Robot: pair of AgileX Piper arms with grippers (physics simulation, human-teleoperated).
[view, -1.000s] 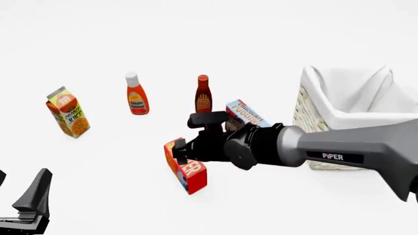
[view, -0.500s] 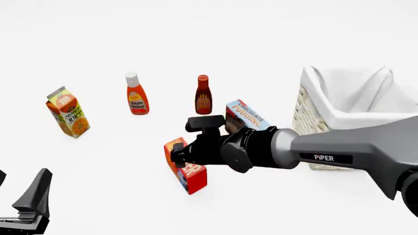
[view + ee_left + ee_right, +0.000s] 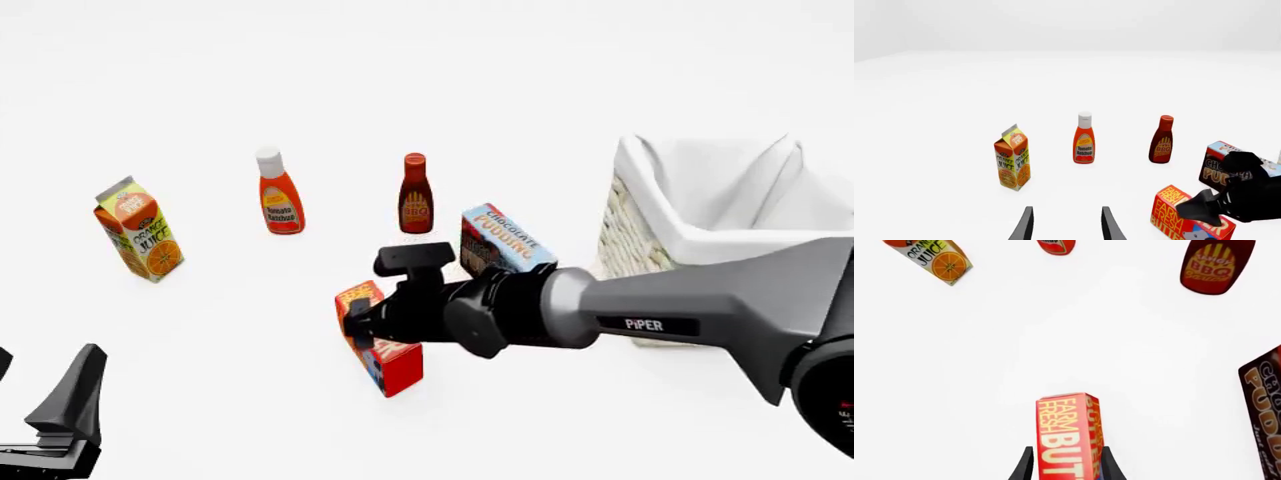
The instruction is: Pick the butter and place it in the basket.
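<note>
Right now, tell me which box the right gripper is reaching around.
The red butter box, between the right gripper's fingers; the chocolate pudding box stands apart, behind.

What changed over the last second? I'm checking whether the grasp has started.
The right gripper moved lower over the small red butter box, its fingers now straddling it, not visibly closed. The butter, the cream wicker basket and the left gripper stayed put.

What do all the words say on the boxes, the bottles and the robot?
"FARM FRESH BUTTER" on the butter.
"ORANGE JUICE" on the juice carton.
"BBQ" on the dark sauce bottle; its smaller words are blurred.
"CHOCOLATE PUDDING" on the pudding box.
"Tomato Ketchup" on the red bottle.
"PiPER" on the right arm.
</note>
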